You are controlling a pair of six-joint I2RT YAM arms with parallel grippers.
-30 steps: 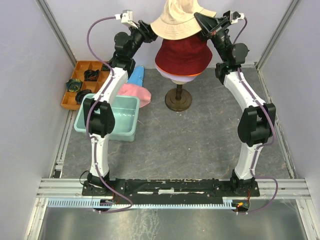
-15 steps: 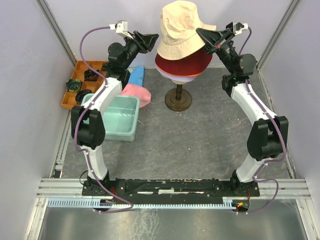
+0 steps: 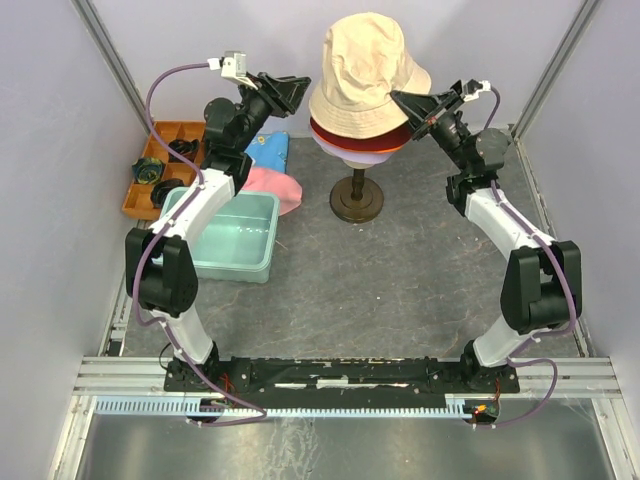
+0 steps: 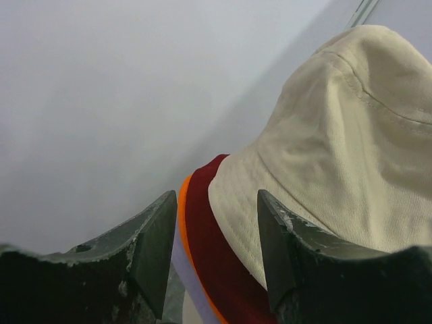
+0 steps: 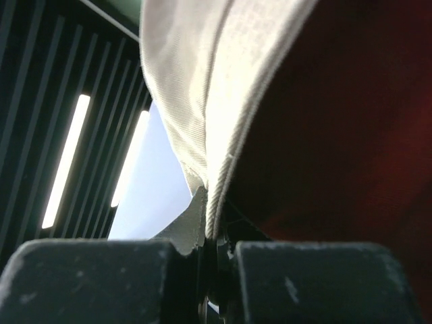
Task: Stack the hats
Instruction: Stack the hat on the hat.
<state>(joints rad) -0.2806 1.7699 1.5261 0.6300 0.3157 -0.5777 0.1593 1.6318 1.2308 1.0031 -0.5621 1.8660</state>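
As the cream-beige hat [image 3: 365, 70] sinks onto the dark red hat [image 3: 350, 137] atop the mannequin stand [image 3: 357, 200], the left gripper [image 3: 303, 86] hangs apart while the right gripper [image 3: 398, 98] stays clamped on its brim; the pink hat [image 3: 277, 188] waits.

Both arms reach high and inward, left hand [image 3: 305, 88] agape, right hand [image 3: 398, 98] pinched shut.

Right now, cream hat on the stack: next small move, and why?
Probably open the right gripper: it pinches the brim of the cream hat, which sits over the dark red hat, while the left gripper stands open beside it.
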